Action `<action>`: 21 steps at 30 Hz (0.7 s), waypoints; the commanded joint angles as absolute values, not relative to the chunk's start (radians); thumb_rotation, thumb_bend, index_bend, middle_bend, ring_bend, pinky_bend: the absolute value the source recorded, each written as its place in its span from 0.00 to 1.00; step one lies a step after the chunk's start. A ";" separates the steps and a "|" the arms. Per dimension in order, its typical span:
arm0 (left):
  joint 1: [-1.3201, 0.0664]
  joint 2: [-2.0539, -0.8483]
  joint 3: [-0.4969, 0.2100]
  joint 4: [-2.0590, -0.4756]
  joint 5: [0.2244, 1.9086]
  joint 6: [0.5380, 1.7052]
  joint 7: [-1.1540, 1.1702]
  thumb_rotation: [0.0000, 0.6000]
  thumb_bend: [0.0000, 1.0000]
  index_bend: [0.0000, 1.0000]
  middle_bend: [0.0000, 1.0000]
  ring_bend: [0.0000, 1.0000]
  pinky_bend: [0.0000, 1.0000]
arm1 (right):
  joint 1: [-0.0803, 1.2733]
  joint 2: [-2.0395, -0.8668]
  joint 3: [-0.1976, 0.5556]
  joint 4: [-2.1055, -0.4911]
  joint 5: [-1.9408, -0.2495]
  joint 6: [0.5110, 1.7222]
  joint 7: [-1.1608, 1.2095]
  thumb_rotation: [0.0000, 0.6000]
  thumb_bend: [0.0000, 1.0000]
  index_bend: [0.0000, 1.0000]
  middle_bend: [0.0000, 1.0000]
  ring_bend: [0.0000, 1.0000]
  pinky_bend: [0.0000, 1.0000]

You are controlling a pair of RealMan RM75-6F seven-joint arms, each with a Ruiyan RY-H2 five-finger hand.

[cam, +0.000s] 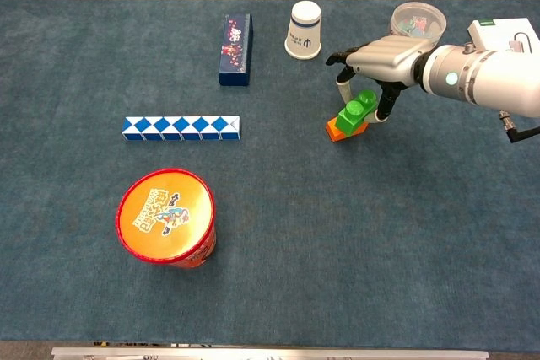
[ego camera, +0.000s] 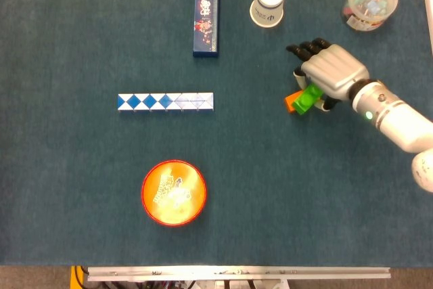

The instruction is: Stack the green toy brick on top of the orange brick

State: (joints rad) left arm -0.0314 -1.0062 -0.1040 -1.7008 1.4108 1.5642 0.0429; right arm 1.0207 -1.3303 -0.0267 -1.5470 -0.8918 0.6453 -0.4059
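Green brick, head view: the green brick lies skewed on the orange brick right of the table's middle, under the right hand.
Hand, head view: the stack shows mostly clear of the palm, but I cannot tell here whether the fingers pinch it.
Writing, head view: the box and tub carry print too small to read.
Stack, chest view: green sits atop orange but overhangs one end, probably not pressed home.
Hand, chest view: fingers reach down either side of the green brick and clamp it, likely to steady and seat it.
Cup, chest view: the upside-down cup near the far edge bears a small dark mark, unreadable.
Left hand: not seen in either view.
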 commanded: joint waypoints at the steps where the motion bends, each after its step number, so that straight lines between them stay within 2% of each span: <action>1: -0.031 -1.006 -0.104 -1.700 1.410 1.564 0.043 1.00 0.06 0.50 0.51 0.34 0.43 | 1.019 -1.329 -0.027 -1.546 -0.894 0.646 -0.403 1.00 0.23 0.62 0.04 0.00 0.08; 3: -0.032 -1.007 -0.104 -1.700 1.409 1.563 0.044 1.00 0.06 0.50 0.51 0.34 0.43 | 1.018 -1.328 -0.027 -1.545 -0.897 0.646 -0.400 1.00 0.23 0.57 0.04 0.00 0.08; 11: -0.031 -1.007 -0.105 -1.700 1.410 1.564 0.044 1.00 0.06 0.50 0.51 0.34 0.43 | 1.015 -1.325 -0.024 -1.549 -0.911 0.640 -0.386 1.00 0.23 0.21 0.04 0.00 0.08; 14: -0.031 -1.006 -0.104 -1.701 1.411 1.564 0.043 1.00 0.06 0.50 0.51 0.34 0.43 | 1.014 -1.324 -0.023 -1.550 -0.916 0.639 -0.381 1.00 0.23 0.12 0.04 0.00 0.08; 21: -0.031 -1.005 -0.105 -1.701 1.409 1.564 0.041 1.00 0.06 0.50 0.51 0.34 0.43 | 1.009 -1.315 -0.020 -1.564 -0.930 0.649 -0.375 1.00 0.23 0.06 0.04 0.00 0.08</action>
